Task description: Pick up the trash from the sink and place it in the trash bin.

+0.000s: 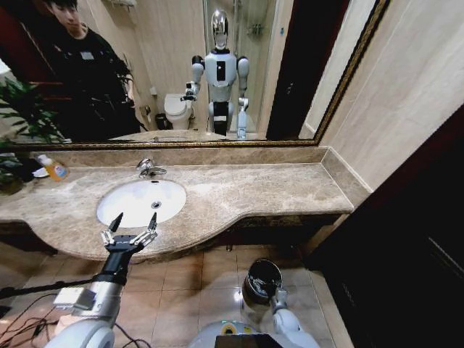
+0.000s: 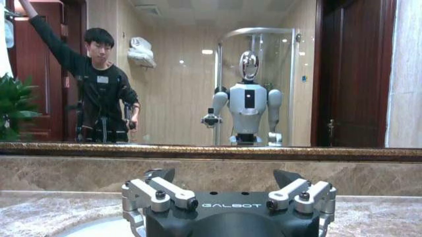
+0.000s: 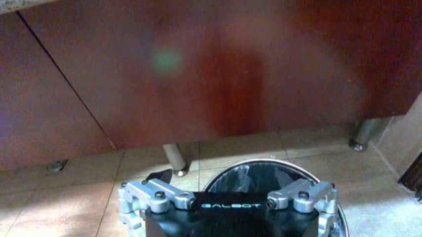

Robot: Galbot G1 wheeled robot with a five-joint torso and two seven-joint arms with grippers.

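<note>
left end effector (image 1: 131, 227) hovers wide open at the sink (image 1: 141, 201) rim. no piece in the sink to centre over before descending. right end effector (image 1: 278, 296), grip unclear, is by the trash bin (image 1: 262, 279).

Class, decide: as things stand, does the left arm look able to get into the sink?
Probably yes. The left pincer hangs open at the sink's near rim, and nothing stands between them.

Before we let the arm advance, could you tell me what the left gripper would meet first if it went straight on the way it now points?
The left gripper, fingers open, points across the sink toward the back wall. Going straight on, it would likely pass over the basin and the tap and first meet the mirror behind them; depth is unclear.
</note>
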